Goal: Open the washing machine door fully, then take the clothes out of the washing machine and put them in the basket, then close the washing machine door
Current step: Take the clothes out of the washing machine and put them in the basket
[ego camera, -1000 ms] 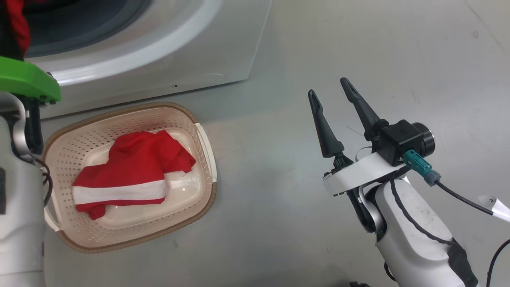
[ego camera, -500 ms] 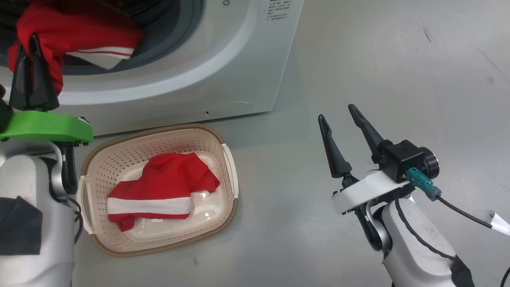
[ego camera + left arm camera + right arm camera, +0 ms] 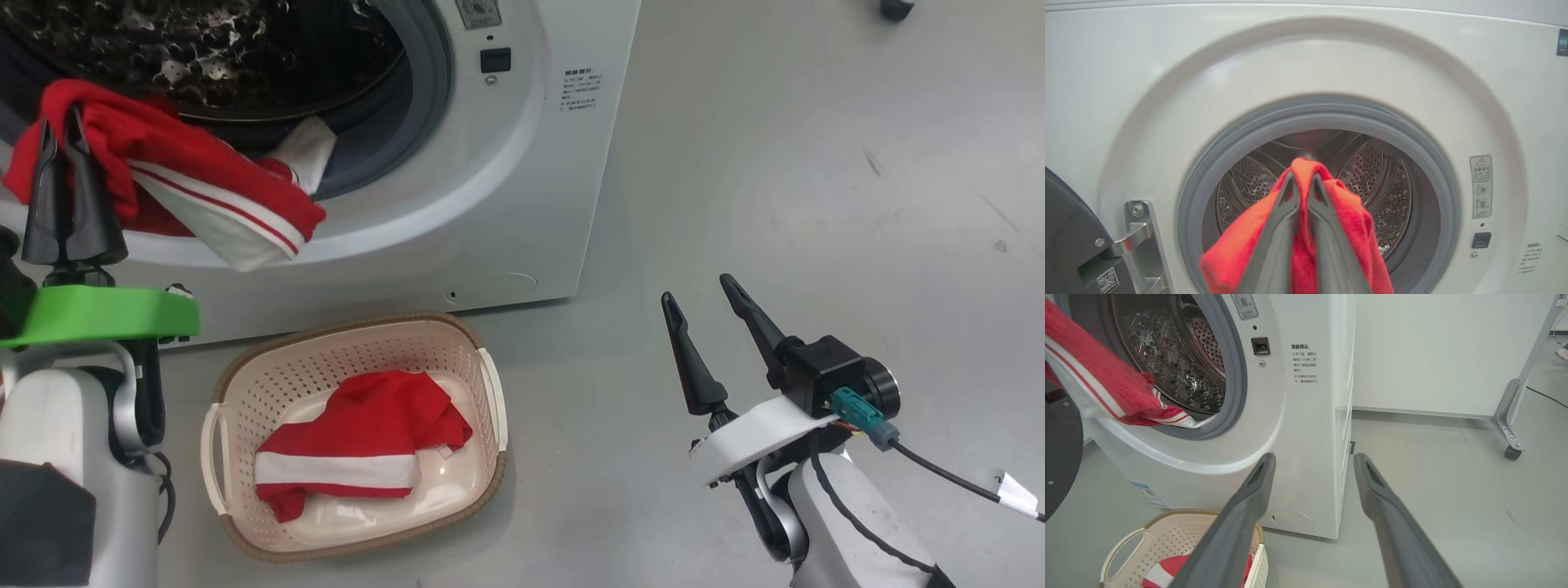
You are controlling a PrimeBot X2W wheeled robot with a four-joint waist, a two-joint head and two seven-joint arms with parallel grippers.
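My left gripper (image 3: 61, 122) is shut on a red garment with white stripes (image 3: 188, 196), held in front of the washing machine (image 3: 522, 163) at its open mouth. The cloth's tail trails back over the grey ring into the drum. In the left wrist view the fingers (image 3: 1290, 212) pinch the red cloth (image 3: 1347, 216) before the drum (image 3: 1384, 183). The door (image 3: 1065, 228) stands swung open at the left. Another red garment (image 3: 359, 445) lies in the basket (image 3: 490, 408) on the floor below. My right gripper (image 3: 698, 290) hangs open over the floor to the right of the basket, holding nothing.
Grey floor (image 3: 775, 163) stretches right of the machine. In the right wrist view a white wall panel (image 3: 1433, 355) stands behind, and a metal frame leg on a castor (image 3: 1511, 445) at the far right. The door's dark edge (image 3: 1057, 457) shows at the left, above the basket (image 3: 1126, 547).
The head camera has tilted up, so machine and basket sit lower in the picture and the drum shows. The left gripper keeps its hold on the red garment. The right gripper stays open.
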